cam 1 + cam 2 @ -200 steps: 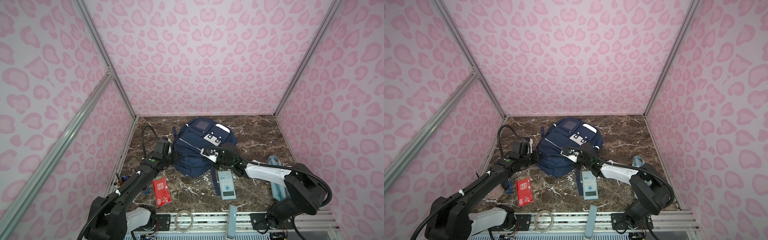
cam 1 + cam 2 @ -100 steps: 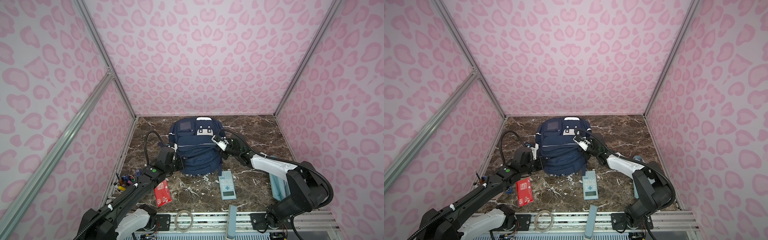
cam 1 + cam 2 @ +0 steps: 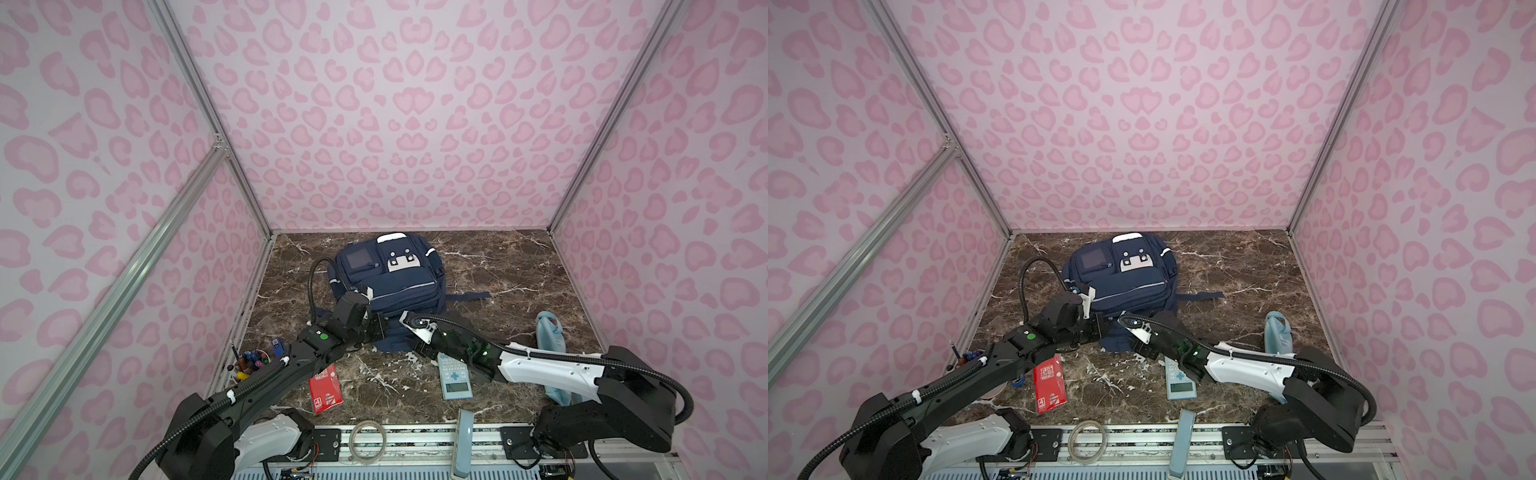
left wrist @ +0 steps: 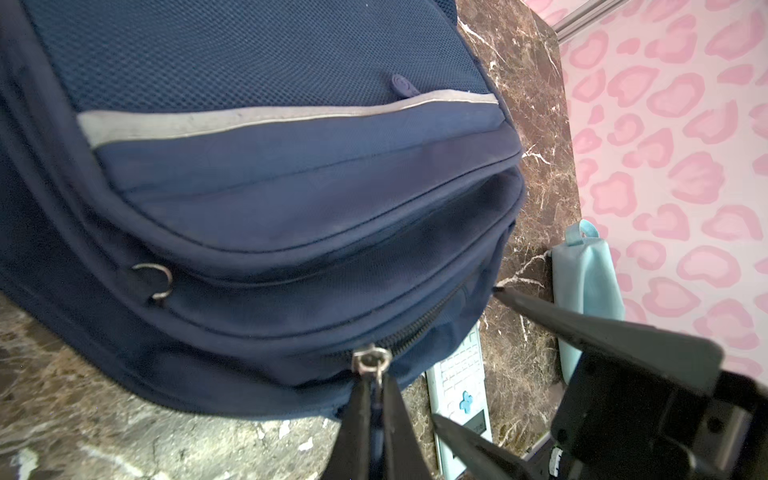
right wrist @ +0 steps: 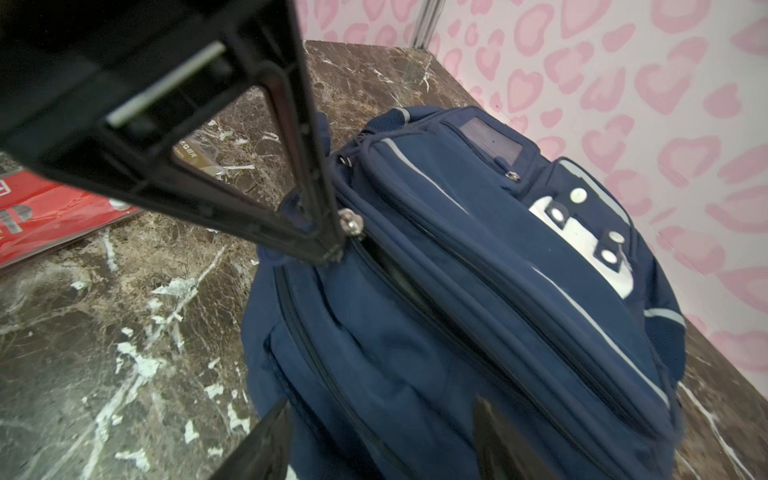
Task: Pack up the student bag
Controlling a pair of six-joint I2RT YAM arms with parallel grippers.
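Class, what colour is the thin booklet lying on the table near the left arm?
The booklet is red with white print, clearest in a top view.

— What is the bag like?
— A large navy-blue fabric backpack (image 3: 388, 282) with white reflective stripes and a white studded patch, lying flat, front pockets up.
— Where is it from the grippers?
— Just beyond both. The left gripper (image 4: 376, 382) pinches its near-edge zipper pull (image 4: 371, 359); the right gripper (image 5: 380, 403), tips parted, hovers beside.

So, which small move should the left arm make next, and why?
Probably slide the zipper pull along its track: the left gripper pinches it, the student bag looks mostly zipped, and the right gripper stands open beside the bag.
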